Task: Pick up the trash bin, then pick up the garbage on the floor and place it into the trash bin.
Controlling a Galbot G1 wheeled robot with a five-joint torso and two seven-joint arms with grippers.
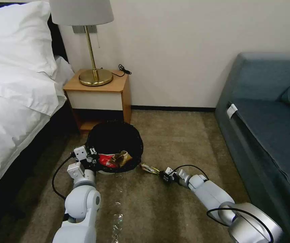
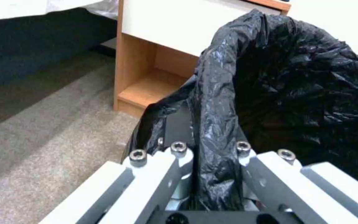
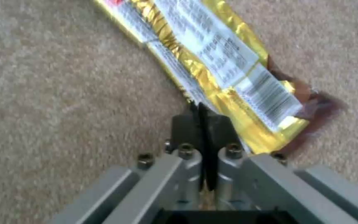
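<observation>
Right gripper (image 3: 202, 119) on wrapper (image 3: 212, 59) edge

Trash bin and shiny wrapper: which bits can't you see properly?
- Trash bin: inside bottom, left wrist view, lost in the dark bag.
- Silvery-yellow wrapper: far end, right wrist view, cut off by the edge.
- Right gripper: whether it pinches the wrapper; its shut fingertips cover the spot.
- Clear plastic: outline, head view, too faint.
</observation>
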